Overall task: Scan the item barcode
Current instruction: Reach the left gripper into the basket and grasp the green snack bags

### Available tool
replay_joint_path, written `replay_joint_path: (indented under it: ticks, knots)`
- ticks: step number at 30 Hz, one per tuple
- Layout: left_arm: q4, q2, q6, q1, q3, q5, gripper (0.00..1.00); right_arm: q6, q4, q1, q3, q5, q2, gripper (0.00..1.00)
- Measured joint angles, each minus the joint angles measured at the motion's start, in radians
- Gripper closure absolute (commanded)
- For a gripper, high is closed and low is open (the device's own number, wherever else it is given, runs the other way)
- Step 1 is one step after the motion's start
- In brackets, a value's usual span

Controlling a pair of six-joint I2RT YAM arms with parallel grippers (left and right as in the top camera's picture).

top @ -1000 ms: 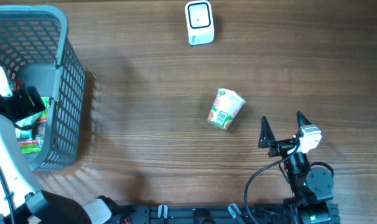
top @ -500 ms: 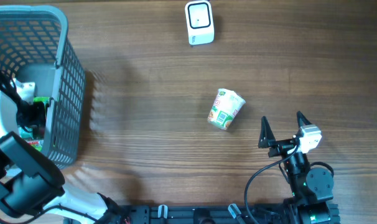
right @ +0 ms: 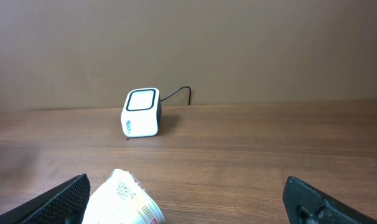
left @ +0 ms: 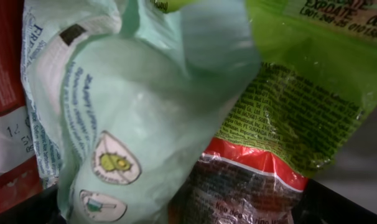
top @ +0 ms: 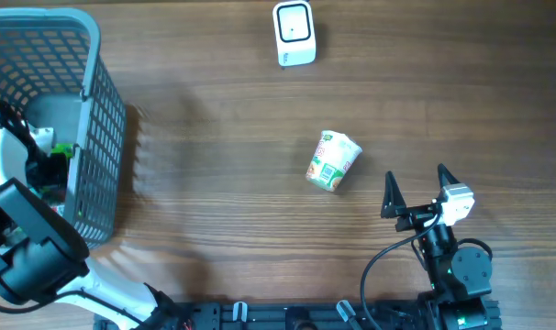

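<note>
Overhead: grey mesh basket (top: 102, 137) at 9–10 o'clock on wood surface (top: 214, 192).

L arm reaches down into basket. Left claw (top: 52, 161) sits among packets, jaws wide apart. Cannot tell if pads touch any packet.

L wrist view, close-up:
- pale green pouch (left: 132, 124) fills centre.
- bright green packet (left: 300, 99) w/ red band lies partly under it, toward 3 o'clock.
- red packet (left: 5, 62) at 9 o'clock edge.

Instant-noodle cup (top: 333, 161) lies on its side just right of centre, on bare surface, touched by neither claw.

White barcode scanner (top: 294, 33) stands at 12 o'clock, well apart from cup. Its cable (right: 179, 93) trails behind it.

Right claw (top: 416, 186) at 4–5 o'clock, jaws fully apart, holding nothing. Cup is near it, at its 10 o'clock.
</note>
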Motion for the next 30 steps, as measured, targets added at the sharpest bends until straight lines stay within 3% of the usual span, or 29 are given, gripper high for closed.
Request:
replay_joint_path:
  ticks: [2, 4, 5, 9, 10, 11, 12, 15, 20, 30]
  knots:
    - [0.006, 0.001, -0.025, 0.002, 0.001, 0.007, 0.23, 0.000, 0.000, 0.000, 0.000, 0.000, 0.000, 0.00]
    - [0.013, 0.001, -0.063, 0.005, 0.002, 0.011, 0.54, 0.000, 0.000, 0.000, 0.000, 0.000, 0.000, 0.00]
    - [0.020, 0.001, -0.078, 0.008, 0.003, 0.013, 0.63, 0.000, 0.000, 0.000, 0.000, 0.000, 0.000, 0.00]
    - [0.044, 0.000, -0.156, 0.008, 0.012, 0.034, 0.73, 0.000, 0.000, 0.000, 0.000, 0.000, 0.000, 0.00]
    - [0.047, 0.000, -0.171, 0.008, 0.014, 0.037, 0.68, 0.000, 0.000, 0.000, 0.000, 0.000, 0.000, 0.00]
    - [0.046, 0.000, -0.182, 0.008, 0.017, 0.037, 0.41, 0.000, 0.000, 0.000, 0.000, 0.000, 0.000, 0.00]
    - [0.044, 0.000, -0.193, 0.005, 0.020, 0.038, 0.24, 0.000, 0.000, 0.000, 0.000, 0.000, 0.000, 0.01]
    - [0.015, 0.008, -0.215, -0.015, 0.040, 0.066, 0.02, 0.000, 0.000, 0.000, 0.000, 0.000, 0.000, 0.00]
    - [-0.031, 0.027, -0.242, -0.097, 0.108, 0.117, 0.00, 0.000, 0.000, 0.000, 0.000, 0.000, 0.000, 0.00]
    - [-0.002, 0.027, -0.242, -0.137, 0.130, 0.008, 0.00, 0.000, 0.000, 0.000, 0.000, 0.000, 0.000, 0.00]
